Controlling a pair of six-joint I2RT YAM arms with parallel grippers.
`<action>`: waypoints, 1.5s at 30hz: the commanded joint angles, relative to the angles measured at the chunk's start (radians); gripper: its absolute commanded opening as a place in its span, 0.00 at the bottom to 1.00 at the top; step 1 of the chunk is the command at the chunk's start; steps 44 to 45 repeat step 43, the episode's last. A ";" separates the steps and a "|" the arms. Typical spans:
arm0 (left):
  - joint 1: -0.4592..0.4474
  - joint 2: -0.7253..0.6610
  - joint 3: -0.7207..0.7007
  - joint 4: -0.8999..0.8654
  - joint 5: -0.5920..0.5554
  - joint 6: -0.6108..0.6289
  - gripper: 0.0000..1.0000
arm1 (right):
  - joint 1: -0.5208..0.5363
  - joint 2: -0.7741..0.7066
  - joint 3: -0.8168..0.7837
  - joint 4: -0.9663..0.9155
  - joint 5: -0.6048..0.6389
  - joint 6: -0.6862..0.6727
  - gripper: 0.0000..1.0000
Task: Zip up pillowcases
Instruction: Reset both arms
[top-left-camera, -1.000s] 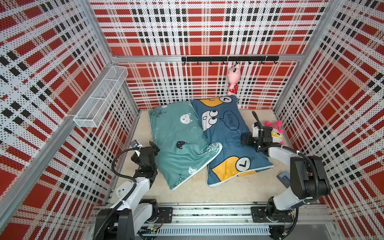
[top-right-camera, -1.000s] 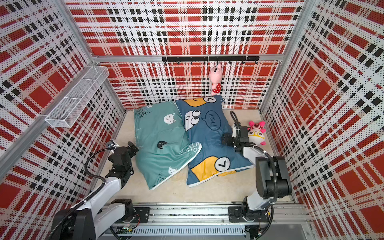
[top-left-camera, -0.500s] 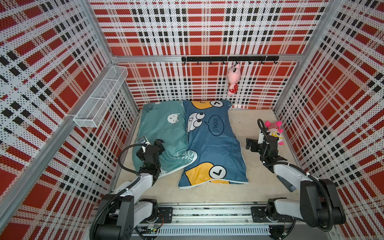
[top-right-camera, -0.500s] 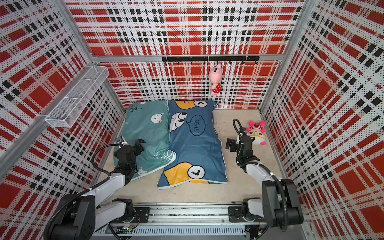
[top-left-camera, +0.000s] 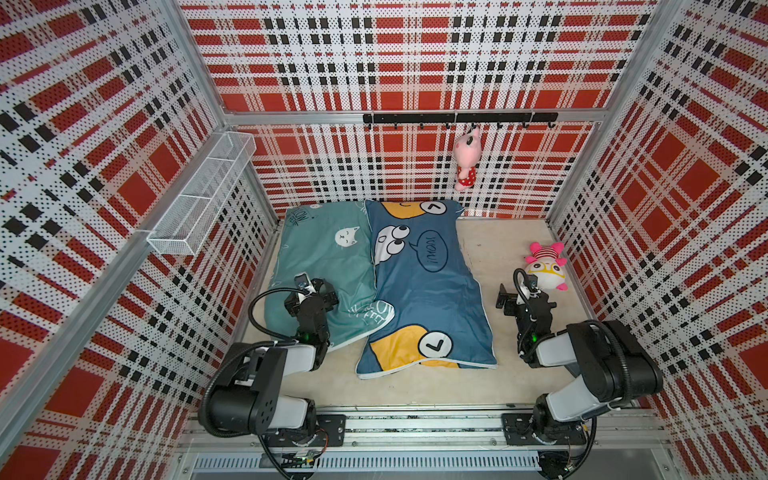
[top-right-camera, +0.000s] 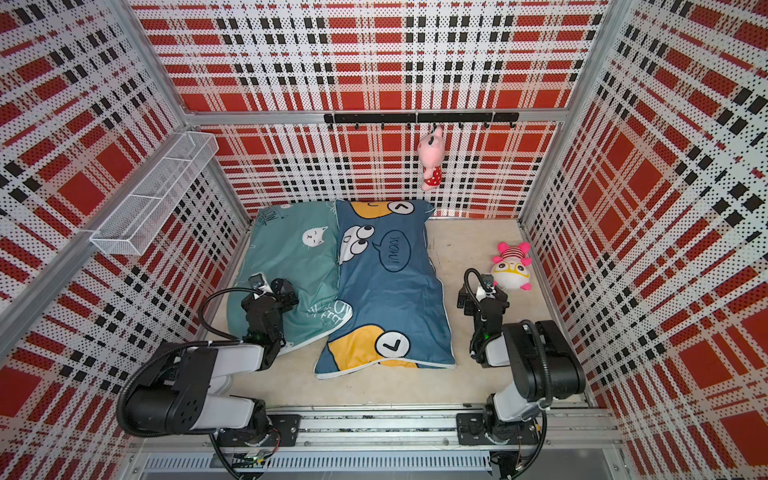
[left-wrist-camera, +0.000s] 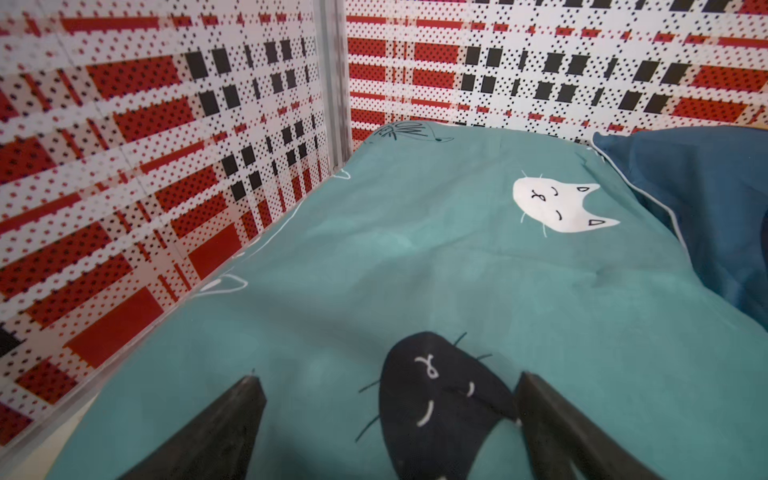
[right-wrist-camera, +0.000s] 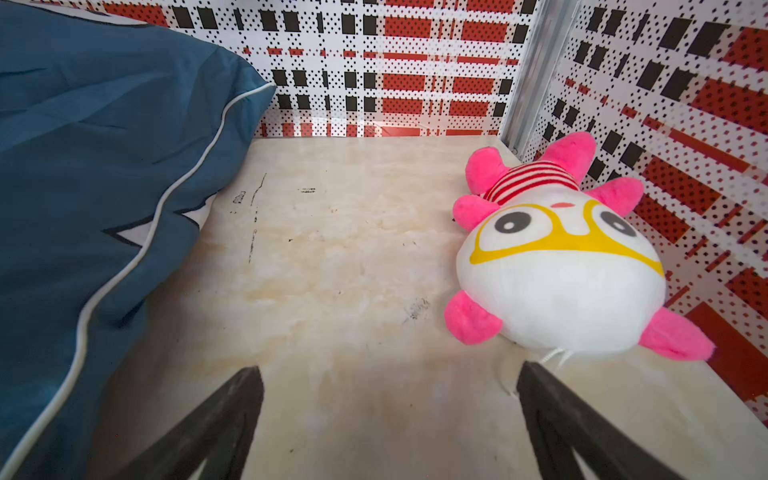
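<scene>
The left gripper, released, is over the teal pillowcase beside the blue pillowcase. The right gripper, released, is over the tabletop near a plush toy.

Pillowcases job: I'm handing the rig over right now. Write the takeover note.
Left hand: open, empty, over the near end of the teal pillowcase.
Right hand: open, empty, over bare table between the blue pillowcase and the plush toy.
Both pillowcases lie flat, side by side, touching.
Done: cannot tell, no zipper shows in any view.
Left: find each zipper and close it.
</scene>
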 joint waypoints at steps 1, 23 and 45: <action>0.013 0.067 0.020 0.230 -0.002 0.104 0.98 | -0.033 0.012 -0.020 0.212 -0.001 0.000 1.00; 0.086 0.139 -0.083 0.466 0.107 0.044 0.98 | -0.070 0.000 0.020 0.106 -0.063 0.041 1.00; 0.088 0.139 -0.085 0.466 0.109 0.041 0.98 | -0.057 0.002 0.064 0.026 -0.129 -0.007 1.00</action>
